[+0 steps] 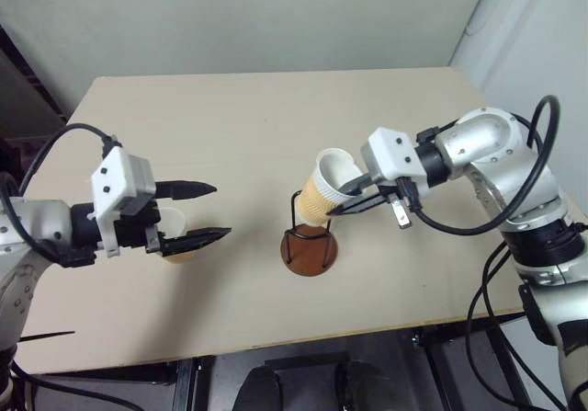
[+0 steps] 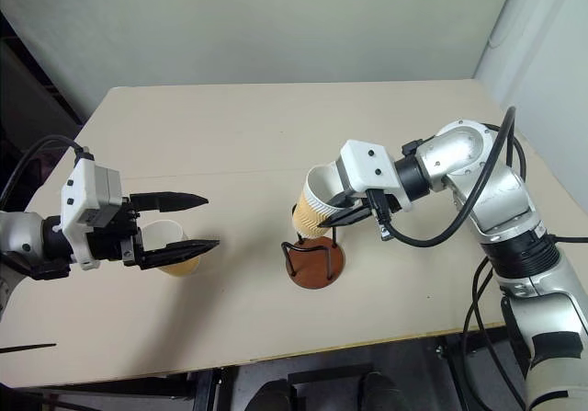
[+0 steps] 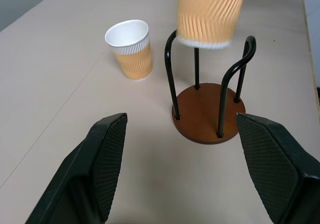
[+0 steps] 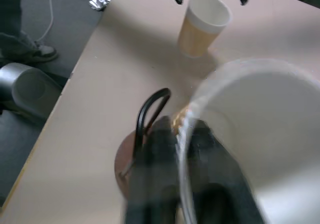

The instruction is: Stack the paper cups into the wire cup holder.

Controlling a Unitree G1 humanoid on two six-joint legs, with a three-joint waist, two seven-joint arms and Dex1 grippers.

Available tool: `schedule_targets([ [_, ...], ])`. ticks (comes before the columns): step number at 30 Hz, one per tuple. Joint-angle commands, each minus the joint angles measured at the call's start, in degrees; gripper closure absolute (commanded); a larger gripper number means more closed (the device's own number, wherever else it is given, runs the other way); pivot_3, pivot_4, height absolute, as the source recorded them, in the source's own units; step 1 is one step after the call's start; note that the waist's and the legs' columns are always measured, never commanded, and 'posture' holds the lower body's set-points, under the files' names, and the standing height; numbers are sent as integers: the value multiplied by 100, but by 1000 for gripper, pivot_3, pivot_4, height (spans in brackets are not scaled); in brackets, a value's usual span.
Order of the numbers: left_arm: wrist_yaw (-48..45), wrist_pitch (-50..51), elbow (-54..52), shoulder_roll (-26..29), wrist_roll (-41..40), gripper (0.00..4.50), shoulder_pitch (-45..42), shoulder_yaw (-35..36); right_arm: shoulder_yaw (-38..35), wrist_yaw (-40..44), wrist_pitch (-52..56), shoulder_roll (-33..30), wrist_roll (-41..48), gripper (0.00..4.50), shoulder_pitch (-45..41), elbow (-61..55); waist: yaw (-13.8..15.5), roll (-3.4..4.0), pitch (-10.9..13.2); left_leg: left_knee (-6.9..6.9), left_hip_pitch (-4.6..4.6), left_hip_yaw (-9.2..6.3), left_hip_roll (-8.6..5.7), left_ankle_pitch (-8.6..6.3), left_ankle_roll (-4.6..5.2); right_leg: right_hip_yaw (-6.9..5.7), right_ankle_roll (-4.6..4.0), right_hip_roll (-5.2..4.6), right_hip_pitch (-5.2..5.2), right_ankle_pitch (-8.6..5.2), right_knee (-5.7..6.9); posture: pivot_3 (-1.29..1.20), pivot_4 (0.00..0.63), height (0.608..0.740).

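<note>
Three paper cups are in sight on the pale table point(image 1: 230, 117). One cup point(image 2: 317, 204) hangs tilted in the air just above the wire cup holder point(image 2: 312, 259), its base near the tops of the black loops; the right gripper point(image 1: 354, 193) pinches its rim, one finger inside the mouth and one outside. The holder itself stands on its reddish-brown disc near the front middle of the table, with nothing inside it. Another cup point(image 2: 173, 245) stands upright to the robot's left of the holder, well apart from it. The left gripper point(image 2: 200, 222) hovers right over that cup with its fingers spread wide, touching nothing. Cables point(image 4: 50, 13) trail on the dark floor beside the table's edge.
</note>
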Motion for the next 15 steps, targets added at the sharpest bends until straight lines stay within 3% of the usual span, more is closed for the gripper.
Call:
schedule_targets([
  [1, 70, -29, -96, 60, -31, 794, -77, 157, 9, 21, -92, 30, -58, 2845, -10, -139, 0, 0, 0, 2, 1, 1, 4, 0, 0, 0, -12, 3, 0, -3, 3, 0, 150, 740],
  [8, 689, -235, 228, -124, 416, 794, -609, -179, -242, -302, -423, 173, -359, 457, -356, 564, 1, 0, 0, 24, 5, 2, 15, 0, 0, -1, -32, 11, -4, -1, 26, 0, 150, 740],
  [12, 1659, -349, 728, -663, 1181, 794, -1512, -956, -196, -1245, -1244, 619, -1182, 457, -1112, 2586, -2, 3, 2, 29, 11, 0, 36, 3, 3, 2, -64, 6, -13, 25, 25, 0, 150, 740],
  [15, 1916, -223, 930, -1151, 1459, 794, -1972, -1638, 18, -1401, -2034, 893, -1650, 457, -1427, 4074, 8, -2, -2, 17, 10, -13, 40, 4, 7, 3, -74, -3, -23, 48, 24, 0, 150, 740],
])
